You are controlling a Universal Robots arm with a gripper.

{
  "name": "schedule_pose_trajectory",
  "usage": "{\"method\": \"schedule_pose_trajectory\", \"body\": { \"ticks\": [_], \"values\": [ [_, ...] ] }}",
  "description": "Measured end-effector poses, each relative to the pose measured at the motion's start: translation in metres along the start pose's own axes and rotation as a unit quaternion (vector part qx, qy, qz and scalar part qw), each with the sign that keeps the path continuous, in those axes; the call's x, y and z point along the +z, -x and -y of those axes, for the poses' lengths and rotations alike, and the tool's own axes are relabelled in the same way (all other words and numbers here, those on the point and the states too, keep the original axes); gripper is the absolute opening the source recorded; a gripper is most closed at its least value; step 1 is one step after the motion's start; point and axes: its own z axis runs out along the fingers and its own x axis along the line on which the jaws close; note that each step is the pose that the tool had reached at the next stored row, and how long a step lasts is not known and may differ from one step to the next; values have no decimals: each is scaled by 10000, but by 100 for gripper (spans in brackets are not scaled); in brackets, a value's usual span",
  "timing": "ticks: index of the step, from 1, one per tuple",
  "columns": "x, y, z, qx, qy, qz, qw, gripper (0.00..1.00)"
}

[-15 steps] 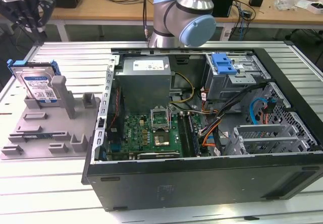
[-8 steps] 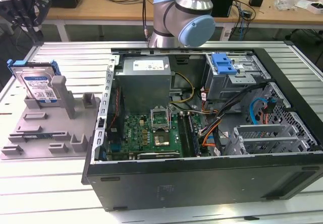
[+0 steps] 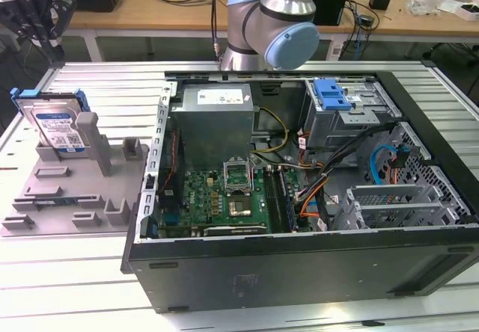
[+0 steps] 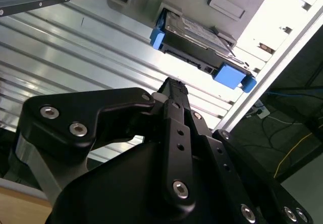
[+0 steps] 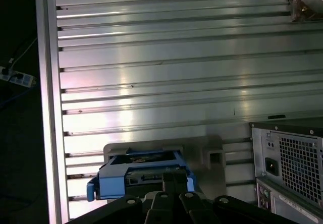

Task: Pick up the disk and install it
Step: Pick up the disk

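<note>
No lettering can be read anywhere. The flat silver metal disk [image 3: 54, 123] in its blue plastic bracket, propped on the grey plastic stand [image 3: 75, 197], carries a white-and-blue printed label [image 3: 61, 131] whose print is too small to make out. The grey metal box [image 3: 213, 130] inside the open black computer case [image 3: 299, 272] bears a white sticker [image 3: 223, 96], likewise illegible.

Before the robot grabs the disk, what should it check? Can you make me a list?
1. The disk stands in the grey holder with nothing on top: ok.
2. The gripper is empty: ok.
3. The gripper is open for grabbing: not ok, it is shut.
4. The gripper is close to the disk but not touching it: ok.
5. The computer case is open: ok.
6. The cage with the blue latch has room inside: cannot tell.
</note>
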Motion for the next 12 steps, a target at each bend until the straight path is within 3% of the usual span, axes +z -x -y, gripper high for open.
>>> {"method": "schedule_pose_trajectory", "body": {
  "ticks": [4, 5, 6, 8, 12],
  "values": [
    [0, -12, 0, -7, -12, 0, 10000, 11],
    [2, -40, 3, -107, -29, -12, 9999, 11],
    [4, -45, 4, -317, -30, -25, 9995, 11],
    [8, -46, 3, -515, -27, -37, 9987, 11],
    [14, -46, 4, -971, -30, -70, 9952, 11]
  ]
}}
